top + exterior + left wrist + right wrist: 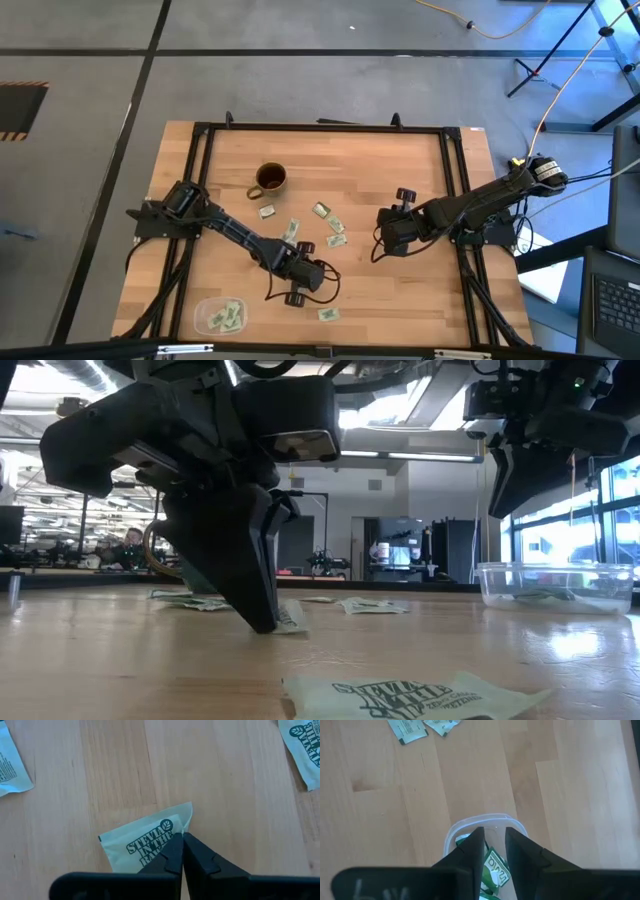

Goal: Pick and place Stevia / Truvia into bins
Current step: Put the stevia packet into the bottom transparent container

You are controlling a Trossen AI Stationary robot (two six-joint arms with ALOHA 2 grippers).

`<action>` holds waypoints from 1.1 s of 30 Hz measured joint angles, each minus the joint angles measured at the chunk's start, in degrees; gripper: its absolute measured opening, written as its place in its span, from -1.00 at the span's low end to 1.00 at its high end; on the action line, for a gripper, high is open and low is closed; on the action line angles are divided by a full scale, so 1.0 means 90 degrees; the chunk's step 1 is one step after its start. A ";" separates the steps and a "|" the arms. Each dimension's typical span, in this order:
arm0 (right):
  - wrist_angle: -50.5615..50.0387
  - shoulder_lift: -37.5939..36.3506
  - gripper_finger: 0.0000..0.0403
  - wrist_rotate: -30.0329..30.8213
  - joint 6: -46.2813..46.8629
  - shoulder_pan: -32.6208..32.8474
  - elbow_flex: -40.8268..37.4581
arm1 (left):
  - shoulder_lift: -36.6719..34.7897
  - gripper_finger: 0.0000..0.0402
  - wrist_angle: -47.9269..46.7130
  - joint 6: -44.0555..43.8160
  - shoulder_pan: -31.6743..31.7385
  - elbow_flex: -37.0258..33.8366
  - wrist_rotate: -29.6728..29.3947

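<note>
A green packet [145,842] is showing "STEVIA IN THE RAW". The packet [415,695] nearest the table's front edge is carrying similar, blurred lettering.

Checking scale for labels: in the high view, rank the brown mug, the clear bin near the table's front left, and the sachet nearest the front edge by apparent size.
1. Clear bin, largest.
2. Brown mug, somewhat smaller.
3. Sachet, far the smallest.

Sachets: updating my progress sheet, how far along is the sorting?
Done: a few sachets lie in the left bin. In hand: the left hand has closed on a Stevia sachet on the table; the right hand hangs open above the second bin. Left: several loose sachets.
</note>
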 joint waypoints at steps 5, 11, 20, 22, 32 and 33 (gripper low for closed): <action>-0.0002 0.0000 -0.59 0.0000 0.0000 0.0000 0.0000 | -0.0352 -0.99 -0.0297 -0.0092 -0.0085 -0.0065 -0.0073; 0.0017 0.0000 -0.59 0.0000 -0.0002 0.0000 0.0000 | -0.1276 -0.99 -0.0871 -0.0796 -0.0470 -0.0034 -0.0802; 0.0371 0.0000 -0.59 0.0009 -0.0308 -0.0002 0.0000 | -0.2270 -0.99 -0.1297 -0.2349 -0.1680 -0.0026 -0.1942; 0.0573 0.0000 -0.59 0.0012 -0.0485 -0.0002 0.0000 | -0.2324 -0.99 -0.1417 -0.2804 -0.1960 -0.0026 -0.2035; 0.1610 0.0000 -0.59 0.0017 -0.1473 -0.0005 -0.0002 | -0.2280 -0.99 -0.2706 -0.6845 -0.3006 -0.0026 -0.1446; 0.1670 0.0000 -0.59 0.0017 -0.1517 -0.0005 -0.0002 | -0.2280 -0.99 -0.2831 -0.7233 -0.3101 -0.0026 -0.1332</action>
